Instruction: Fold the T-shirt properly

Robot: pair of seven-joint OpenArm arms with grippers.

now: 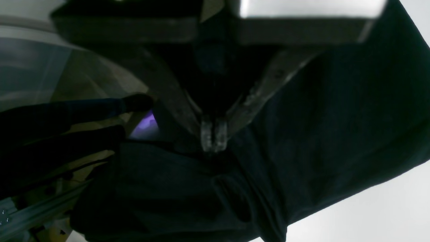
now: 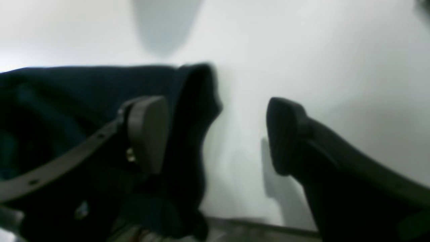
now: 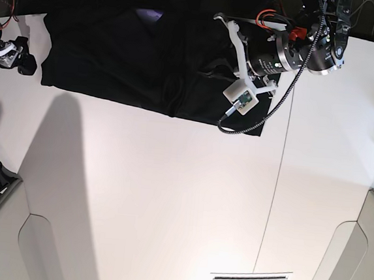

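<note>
T-shirt (image 3: 148,64): black cloth, spread in a rumpled band along the far edge of the white table (image 3: 168,204), its near hem running from the far-left corner toward the middle; a small purple patch of print shows near its far edge. Folds and creases gather in the cloth's right half. Left pincer (image 1: 213,136): over the T-shirt's right end, tips drawn together and pressed into a bunched ridge of the black cloth, clenched on the T-shirt; in its wrist view the fabric fans out on both sides of the tips, with a sliver of purple showing to one side. Right pincer (image 2: 215,134): at the T-shirt's left end, released, its two dark pads (image 2: 147,132) standing well apart; one pad hangs above the cloth's folded edge, the other over bare table beside it, nothing between them. Table: white, with a thin seam line running away from the T-shirt's right end.
</note>
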